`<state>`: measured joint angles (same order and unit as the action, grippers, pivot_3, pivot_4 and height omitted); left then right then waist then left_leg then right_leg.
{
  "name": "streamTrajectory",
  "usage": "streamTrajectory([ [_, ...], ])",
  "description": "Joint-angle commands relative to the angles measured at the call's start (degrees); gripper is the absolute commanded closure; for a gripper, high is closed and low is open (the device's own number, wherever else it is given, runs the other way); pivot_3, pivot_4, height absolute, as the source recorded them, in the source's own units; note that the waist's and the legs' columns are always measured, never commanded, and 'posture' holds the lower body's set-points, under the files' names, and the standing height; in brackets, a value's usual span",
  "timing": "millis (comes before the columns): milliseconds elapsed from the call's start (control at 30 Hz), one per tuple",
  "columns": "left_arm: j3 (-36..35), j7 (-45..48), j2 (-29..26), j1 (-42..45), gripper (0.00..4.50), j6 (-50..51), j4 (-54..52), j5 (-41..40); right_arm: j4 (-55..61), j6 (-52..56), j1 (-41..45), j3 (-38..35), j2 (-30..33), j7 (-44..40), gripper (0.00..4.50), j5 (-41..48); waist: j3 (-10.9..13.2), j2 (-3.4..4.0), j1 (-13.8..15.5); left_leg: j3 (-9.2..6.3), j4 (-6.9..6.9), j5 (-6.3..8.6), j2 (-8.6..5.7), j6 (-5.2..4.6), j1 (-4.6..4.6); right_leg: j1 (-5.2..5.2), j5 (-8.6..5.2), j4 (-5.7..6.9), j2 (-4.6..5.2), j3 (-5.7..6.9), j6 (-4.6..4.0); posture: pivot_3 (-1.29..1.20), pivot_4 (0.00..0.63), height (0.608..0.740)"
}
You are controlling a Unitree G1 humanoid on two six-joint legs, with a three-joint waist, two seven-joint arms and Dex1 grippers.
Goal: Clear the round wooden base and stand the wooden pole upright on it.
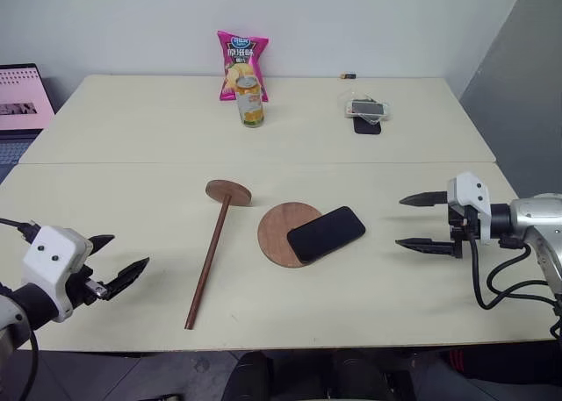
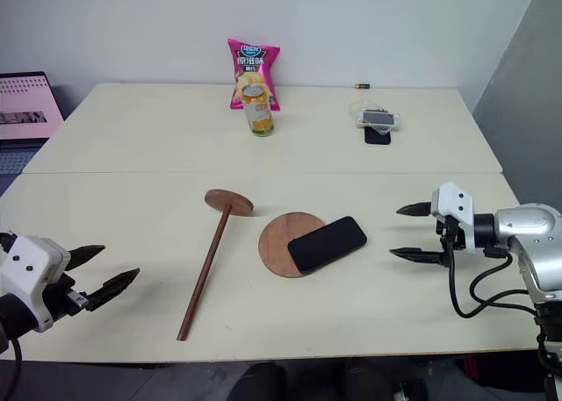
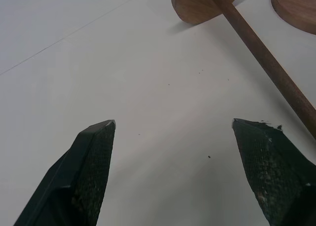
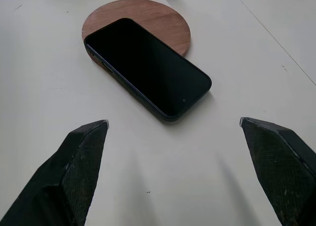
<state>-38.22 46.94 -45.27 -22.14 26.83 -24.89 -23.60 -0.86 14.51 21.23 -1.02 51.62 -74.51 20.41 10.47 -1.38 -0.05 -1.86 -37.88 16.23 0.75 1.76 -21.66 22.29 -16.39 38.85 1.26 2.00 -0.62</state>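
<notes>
On round wooden base: phone hides centre hole | left gripper, right gripper: spread, empty

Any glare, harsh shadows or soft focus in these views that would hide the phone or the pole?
Left eye view: even light, faint shadows, black phone and wooden pole sharp. Right wrist view: phone screen dark, no glare, round wooden base crisp. Left wrist view: near fingers slightly soft, pole clear.

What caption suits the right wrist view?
Open right gripper faces a black phone lying on the round wooden base.
</notes>
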Motion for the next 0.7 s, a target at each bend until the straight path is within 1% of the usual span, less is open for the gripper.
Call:
streamTrajectory([
  [33, -1.63, 0.75, -0.66, 0.26, 0.58, -0.07, -1.04, -1.17, 1.24, 0.03, 0.11, -1.87, 0.51, 0.11, 0.0, 1.03, 0.0, 0.0, 0.0, 0.0, 0.0, 0.0, 0.0, 0.0, 0.0, 0.0, 0.0, 0.0, 0.0, 0.0, 0.0, 0.0, 0.15, 0.74],
  [267, -1.49, -0.25, -1.09, 0.39, 0.58, 1.22, -2.18, -0.59, 1.16, 0.06, 0.25, -1.61, 0.39, 0.22, 0.0, 0.88, 0.0, 0.0, -0.01, 0.0, 0.0, 0.0, 0.0, 0.0, 0.0, 0.0, 0.0, 0.01, 0.0, 0.0, 0.0, 0.0, 0.15, 0.74],
  [400, -1.72, -0.93, -0.49, 1.79, 0.58, 1.58, -2.69, -1.77, 0.98, 0.11, 0.65, -1.32, 0.17, 0.27, 0.0, 0.77, 0.0, 0.0, 0.0, 0.0, -0.01, 0.0, 0.0, 0.0, 0.0, 0.0, 0.0, 0.01, 0.0, 0.0, 0.0, 0.0, 0.15, 0.74],
  [533, -2.0, 0.47, -0.95, 1.96, 0.58, 2.34, -2.99, -3.24, 0.74, 0.07, 0.76, -1.13, 0.02, 0.32, 0.0, 0.59, 0.0, 0.0, -0.02, 0.01, -0.01, 0.0, 0.0, 0.0, 0.0, 0.0, 0.0, 0.01, 0.0, -0.01, 0.0, 0.0, 0.15, 0.74],
  [633, -2.8, 1.72, -1.75, 3.26, 0.09, 3.69, -2.88, -6.14, 0.97, 0.66, 0.25, -1.02, -0.21, 0.91, 0.0, 0.49, 0.0, 0.0, -0.01, -0.01, -0.01, 0.0, 0.0, 0.0, 0.0, 0.0, 0.0, 0.02, 0.0, 0.0, -0.01, 0.0, 0.15, 0.74],
  [700, -1.89, 2.0, -2.43, 3.8, 0.04, 4.25, -4.18, -6.53, 1.12, 1.38, -0.3, -1.2, -0.05, 1.61, 0.0, 0.29, 0.0, 0.0, -0.01, -0.01, -0.02, 0.0, 0.0, 0.0, 0.0, 0.0, 0.0, 0.03, 0.0, 0.01, -0.01, 0.0, 0.15, 0.74],
])
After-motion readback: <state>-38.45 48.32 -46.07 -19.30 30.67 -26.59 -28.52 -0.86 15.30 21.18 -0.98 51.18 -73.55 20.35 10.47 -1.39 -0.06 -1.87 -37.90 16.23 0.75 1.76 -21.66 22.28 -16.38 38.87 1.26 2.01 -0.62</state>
